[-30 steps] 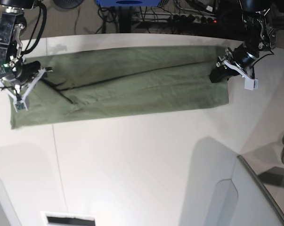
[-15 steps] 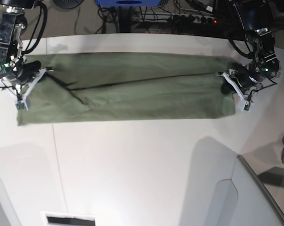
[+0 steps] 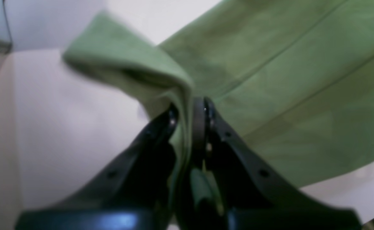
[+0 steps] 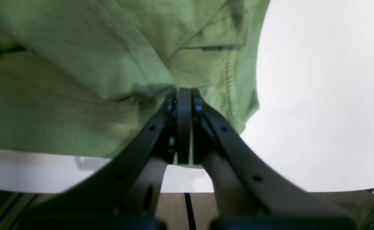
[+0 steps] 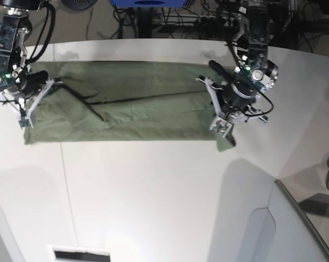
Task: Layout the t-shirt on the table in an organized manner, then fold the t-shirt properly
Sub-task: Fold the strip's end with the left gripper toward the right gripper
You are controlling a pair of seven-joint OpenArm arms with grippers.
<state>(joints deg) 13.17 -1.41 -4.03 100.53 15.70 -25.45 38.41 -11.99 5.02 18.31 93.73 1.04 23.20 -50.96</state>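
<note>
Across the white table (image 5: 153, 191), cables at 12 o'clock beyond it, the t-shirt (image 5: 126, 112) lies as a long band, left gripper (image 5: 223, 124) clamping its 3 o'clock end, right gripper (image 5: 23, 117) clamping its 9 o'clock end.

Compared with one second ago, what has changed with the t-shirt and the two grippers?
The left gripper closed on the t-shirt end and carried it inward toward the middle, so the cloth now folds over itself and looks shorter. The right gripper stayed clamped on the other end, almost in place. The table is unchanged.
</note>
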